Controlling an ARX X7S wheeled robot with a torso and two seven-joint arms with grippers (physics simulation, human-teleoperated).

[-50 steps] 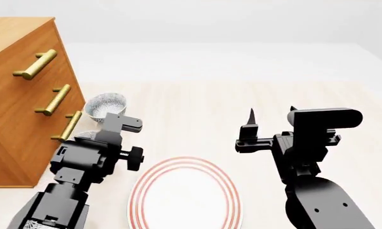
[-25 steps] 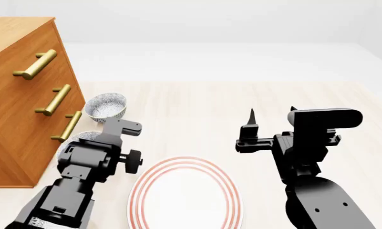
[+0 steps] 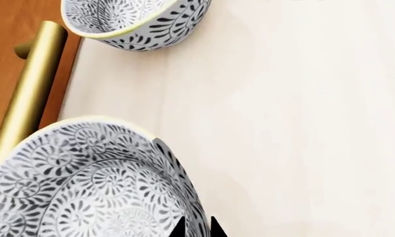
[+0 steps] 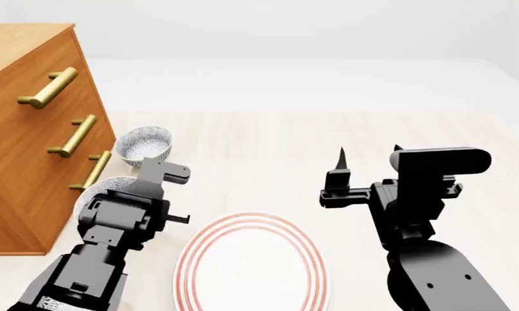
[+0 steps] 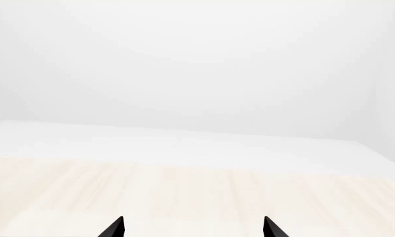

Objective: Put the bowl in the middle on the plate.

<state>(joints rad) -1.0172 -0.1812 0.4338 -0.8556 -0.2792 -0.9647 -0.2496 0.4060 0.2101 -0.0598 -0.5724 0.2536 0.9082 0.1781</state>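
The middle bowl [image 3: 85,187], white with a dense grey-blue floral pattern, sits on the table beside the wooden drawers; in the head view only part of the bowl [image 4: 93,188] shows past my left arm. My left gripper [image 3: 198,228] straddles its near rim, one fingertip inside and one outside, shut on the wall. The plate [image 4: 254,265], white with red rings, lies just right of that arm. My right gripper [image 4: 369,153] hovers open and empty above the table, right of the plate.
A second patterned bowl [image 4: 144,144] stands farther back by the drawers, also seen as the far bowl [image 3: 138,22]. The wooden drawer unit [image 4: 26,129] with brass handles [image 3: 29,94] borders the left. A patterned scrap [image 4: 41,303] peeks from under my left arm.
My left gripper has lowered slightly onto the middle bowl's rim and its jaws have drawn together on it. The right arm and the plate have stayed still.
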